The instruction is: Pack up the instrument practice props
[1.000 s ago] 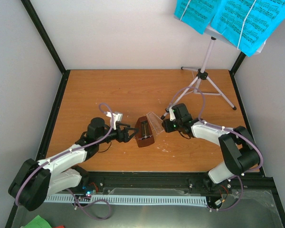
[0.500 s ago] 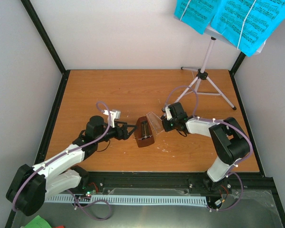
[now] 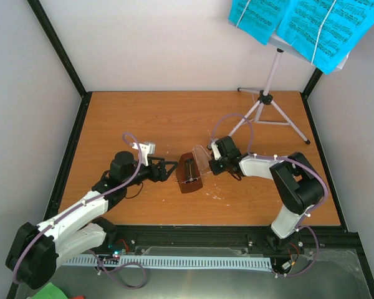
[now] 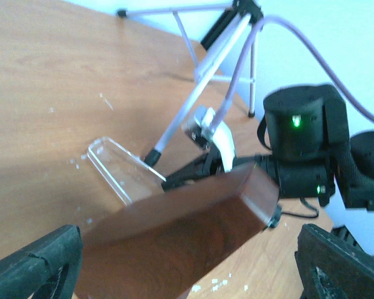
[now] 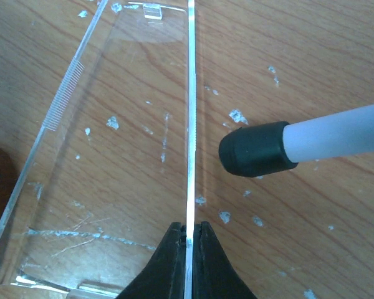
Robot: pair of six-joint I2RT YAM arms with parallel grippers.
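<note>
Wood table (image 3: 143, 118), R hand (image 5: 188, 235) pinching clear cover (image 5: 112, 143), stand foot (image 5: 252, 149) beside, L hand (image 4: 187, 265) open nr metronome (image 4: 181, 227)

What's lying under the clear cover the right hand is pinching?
Through the clear cover, pinched by the right hand, only white-flecked wooden table shows. Its end nearest the metronome is visible beside the metronome's body.

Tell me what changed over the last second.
The right gripper moved down at the clear cover and shut on its edge. The left gripper barely shifted and stayed open, facing the metronome. The metronome, stand and sheet music did not move.
</note>
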